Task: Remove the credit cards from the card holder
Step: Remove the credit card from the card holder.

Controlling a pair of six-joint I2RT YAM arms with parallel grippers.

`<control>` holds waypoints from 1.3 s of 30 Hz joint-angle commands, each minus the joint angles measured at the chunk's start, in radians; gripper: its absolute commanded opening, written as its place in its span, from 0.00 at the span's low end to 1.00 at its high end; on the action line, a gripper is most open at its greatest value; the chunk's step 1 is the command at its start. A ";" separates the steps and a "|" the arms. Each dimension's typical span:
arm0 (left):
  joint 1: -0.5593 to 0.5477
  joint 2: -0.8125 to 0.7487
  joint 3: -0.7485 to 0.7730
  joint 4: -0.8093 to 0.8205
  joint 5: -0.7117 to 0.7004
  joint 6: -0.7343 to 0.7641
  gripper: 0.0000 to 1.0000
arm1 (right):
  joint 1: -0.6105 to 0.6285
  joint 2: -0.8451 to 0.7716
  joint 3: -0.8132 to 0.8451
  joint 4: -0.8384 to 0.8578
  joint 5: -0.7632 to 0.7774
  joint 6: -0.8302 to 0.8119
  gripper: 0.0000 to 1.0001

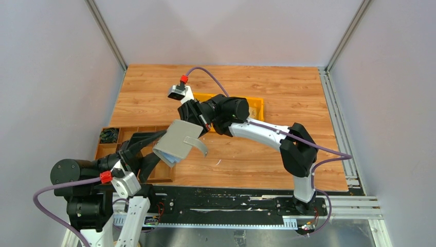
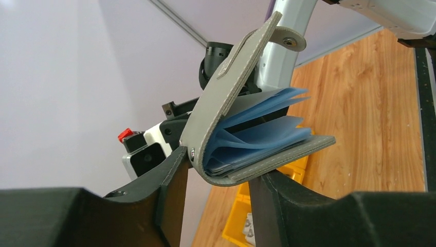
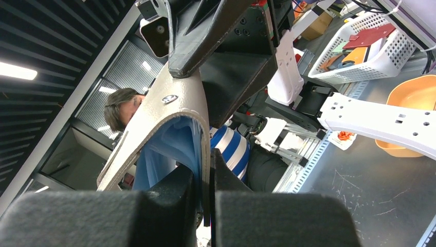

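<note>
Both arms pair white link shells with black joint housings — the right arm (image 1: 257, 132) has a white forearm between a round black wrist drum and a blocky black elbow. A purple cable (image 1: 72, 182) runs along each, ending in a red plug (image 1: 183, 78) beside a silver-grey wrist camera (image 1: 176, 91). The fingers (image 2: 159, 206) of the left hand (image 2: 221, 165) are matte black, broad and wedge-shaped.

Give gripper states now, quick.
Left gripper: part open around the holder's edge.
Right gripper: closed on one holder flap.
</note>
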 commanded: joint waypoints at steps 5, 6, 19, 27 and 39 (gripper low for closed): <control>-0.004 -0.017 -0.041 0.006 0.046 0.003 0.51 | -0.018 0.023 -0.012 0.028 0.014 0.058 0.06; -0.004 -0.029 -0.061 -0.003 0.028 -0.004 0.59 | -0.027 0.016 -0.025 0.028 0.022 0.056 0.03; -0.004 -0.046 -0.128 -0.192 -0.024 -0.074 0.80 | -0.199 -0.244 -0.214 -0.811 -0.019 -0.675 0.00; -0.004 0.044 -0.196 -0.197 -0.128 0.054 0.80 | -0.169 -0.276 0.039 -1.858 0.242 -1.414 0.00; -0.004 -0.058 -0.340 0.083 -0.351 0.026 0.97 | -0.052 -0.206 0.319 -2.287 0.663 -1.668 0.00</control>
